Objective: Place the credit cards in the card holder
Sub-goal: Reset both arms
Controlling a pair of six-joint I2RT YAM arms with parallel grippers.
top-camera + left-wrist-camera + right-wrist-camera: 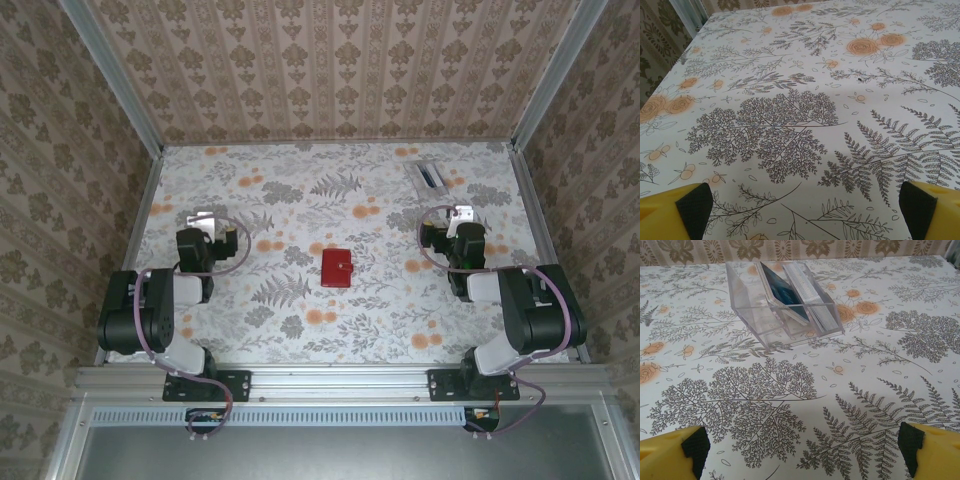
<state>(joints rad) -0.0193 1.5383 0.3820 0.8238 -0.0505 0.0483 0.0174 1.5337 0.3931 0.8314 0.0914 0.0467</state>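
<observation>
One holder (pixel 337 268), one box (pixel 754 315), seemingly many cards (pixel 805 294)

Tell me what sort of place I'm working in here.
Probably a staged robot test cell, not a real room: a silver aluminium frame boxes in the floral-print tabletop, and patterned beige wallpaper panels serve as walls.
</observation>
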